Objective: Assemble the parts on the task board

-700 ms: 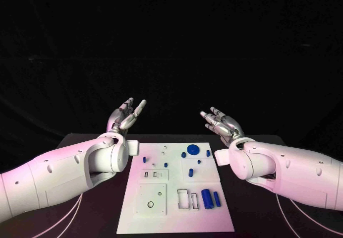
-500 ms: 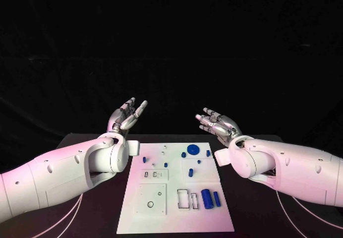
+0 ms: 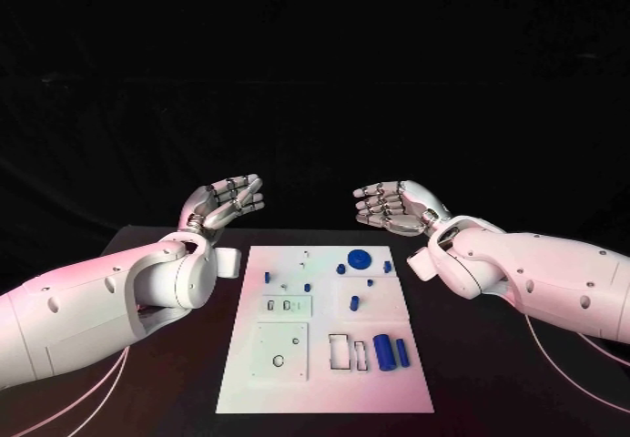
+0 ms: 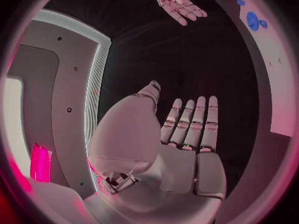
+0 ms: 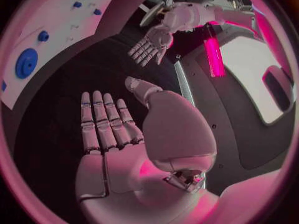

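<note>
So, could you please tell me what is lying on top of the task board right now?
Small blue parts lie on the task board: a round disc, a cylinder and several small pegs. Nothing covers the board; each robot hand is raised beyond its far end.

This is looking like a robotics lab or test cell. A matte black table [image 3: 512,364] is standing before a dark backdrop, carrying a flat white rectangular task board [image 3: 309,391] with cut-out recesses and small blue plastic parts [image 3: 385,351]. Pale curved panels and cabling are showing around the rig in the wrist views, glowing under pink light.
</note>
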`<state>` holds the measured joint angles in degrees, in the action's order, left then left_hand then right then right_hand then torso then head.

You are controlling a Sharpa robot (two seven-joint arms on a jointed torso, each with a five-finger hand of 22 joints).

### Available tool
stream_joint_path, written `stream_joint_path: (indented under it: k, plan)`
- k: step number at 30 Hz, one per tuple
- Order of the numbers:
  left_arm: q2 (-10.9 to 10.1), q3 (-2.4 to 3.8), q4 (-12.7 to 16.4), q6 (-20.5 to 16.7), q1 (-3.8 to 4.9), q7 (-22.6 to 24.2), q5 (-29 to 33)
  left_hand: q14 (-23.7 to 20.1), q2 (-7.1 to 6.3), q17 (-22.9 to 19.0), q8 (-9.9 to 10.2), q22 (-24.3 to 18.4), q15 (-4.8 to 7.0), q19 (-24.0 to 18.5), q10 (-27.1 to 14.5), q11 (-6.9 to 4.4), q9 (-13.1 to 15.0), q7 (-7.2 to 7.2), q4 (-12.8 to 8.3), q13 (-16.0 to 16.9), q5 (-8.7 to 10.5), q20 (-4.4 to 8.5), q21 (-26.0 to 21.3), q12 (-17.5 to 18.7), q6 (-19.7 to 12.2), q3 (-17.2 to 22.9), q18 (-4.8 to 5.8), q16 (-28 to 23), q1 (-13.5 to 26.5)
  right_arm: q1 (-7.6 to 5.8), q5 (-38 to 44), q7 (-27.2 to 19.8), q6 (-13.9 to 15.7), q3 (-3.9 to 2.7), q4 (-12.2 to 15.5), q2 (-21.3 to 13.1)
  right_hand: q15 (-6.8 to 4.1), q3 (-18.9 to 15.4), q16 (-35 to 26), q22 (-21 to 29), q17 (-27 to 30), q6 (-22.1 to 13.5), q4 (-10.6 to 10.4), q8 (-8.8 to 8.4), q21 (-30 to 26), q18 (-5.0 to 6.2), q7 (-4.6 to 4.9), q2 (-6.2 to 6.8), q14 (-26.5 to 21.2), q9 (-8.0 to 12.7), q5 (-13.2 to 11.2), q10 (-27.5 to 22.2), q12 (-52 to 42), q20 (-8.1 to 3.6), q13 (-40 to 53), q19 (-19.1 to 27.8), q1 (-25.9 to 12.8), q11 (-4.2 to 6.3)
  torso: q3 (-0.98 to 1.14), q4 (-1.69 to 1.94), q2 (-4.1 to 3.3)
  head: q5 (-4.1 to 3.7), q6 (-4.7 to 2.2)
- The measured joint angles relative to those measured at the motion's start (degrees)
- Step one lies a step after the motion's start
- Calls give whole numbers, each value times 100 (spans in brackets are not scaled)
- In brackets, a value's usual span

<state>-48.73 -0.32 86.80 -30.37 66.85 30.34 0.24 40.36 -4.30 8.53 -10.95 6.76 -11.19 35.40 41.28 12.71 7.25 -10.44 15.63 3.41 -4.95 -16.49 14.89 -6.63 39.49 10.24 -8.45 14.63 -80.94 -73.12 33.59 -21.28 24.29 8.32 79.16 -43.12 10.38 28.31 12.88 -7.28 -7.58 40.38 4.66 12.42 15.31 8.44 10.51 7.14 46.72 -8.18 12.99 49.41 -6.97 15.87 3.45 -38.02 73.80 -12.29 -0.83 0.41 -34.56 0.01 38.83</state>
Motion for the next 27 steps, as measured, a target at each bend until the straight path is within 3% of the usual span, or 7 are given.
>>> stream_joint_path:
  k: [2, 4, 10, 17, 19, 21, 27]
  plan:
    - [-80, 5, 87, 77, 32, -35, -73, 271, -43, 59, -80, 15, 47, 230, 288, -24, 41, -39, -34, 9, 29, 11, 92, -11, 211, 13, 1, 94, -120, -53, 447, 79, -16, -12, -11, 13, -88, 90, 93, -52, -53, 283, 90, 65, 144, 88, 48, 36, 367, -37, 0, 329, 0, -56, 4, -256, 36, 66, -7, 9, -42, -12, -6]
    - [-139, 3, 184, 142, 44, -69, -138, 482, -100, 104, -136, 17, 86, 392, 504, -48, 69, -63, -110, 10, 29, 19, 153, -35, 373, 17, -87, 161, -219, -85, 815, 167, -40, -13, -25, 27, -175, 159, 181, -110, -110, 512, 155, 110, 284, 88, 86, 56, 694, -64, 0, 607, 0, -118, 11, -477, 56, 129, -16, 18, -97, -23, -15]
    - [-320, 11, 523, 358, 142, -171, -322, 970, -194, 210, -233, 15, 192, 756, 987, -117, 122, -140, -276, 20, 29, 60, 239, -35, 684, 52, -86, 262, -496, -200, 2174, 686, -201, -17, -78, 95, -439, 228, 470, -369, -364, 1008, 217, 173, 814, 87, 203, 217, 1587, -132, -22, 1271, 112, -348, 34, -1035, 51, 317, -55, 52, -255, -64, -59]
    - [-505, 29, 834, 523, 188, -259, -436, 1405, -250, 310, -294, -13, 293, 1100, 1387, -185, 153, -185, -387, 26, 29, 123, 346, -35, 899, 83, -178, 328, -666, -261, 3713, 1435, -515, -20, -44, 154, -703, 47, 1130, -778, -965, 1345, 220, 179, 1524, 87, 57, 404, 2400, -214, -11, 1748, 224, -617, 87, -1545, -34, 510, -101, 99, -431, -124, -90]
    - [-536, 53, 899, 557, 201, -282, -455, 1405, -250, 310, -294, -24, 293, 1100, 1387, -184, 153, -184, -387, 26, 29, 123, 346, -1, 899, 83, -178, 328, -666, -268, 4102, 1631, -611, -22, -28, 185, -841, -105, 2061, -1175, -1731, 1527, 135, 179, 2129, 88, -41, 590, 2739, -297, 35, 1843, 290, -794, 171, -1846, -39, 598, -112, 110, -471, -131, -96]
    - [-559, 70, 947, 582, 207, -299, -466, 1405, -250, 310, -294, -24, 292, 1100, 1386, -184, 150, -184, -387, 25, 29, 123, 346, -1, 898, 83, -178, 328, -667, -269, 4393, 1775, -682, -22, -26, 220, -926, -228, 2654, -1395, -2171, 1552, 63, 175, 2449, 88, -66, 645, 2845, -338, 45, 1714, 292, -851, 224, -1940, -34, 630, -122, 122, -518, -133, -100]
    - [-606, 102, 1051, 649, 227, -340, -482, 1404, -250, 310, -294, -31, 291, 1100, 1386, -184, 146, -184, -386, 25, 29, 123, 346, 20, 898, 83, -177, 304, -667, -272, 5028, 2089, -847, -21, -90, 331, -918, -423, 3647, -1777, -2729, 1528, -76, 102, 2937, 87, -89, 636, 2920, -404, 45, 1505, 123, -879, 359, -2058, 48, 624, -144, 159, -620, -144, -115]
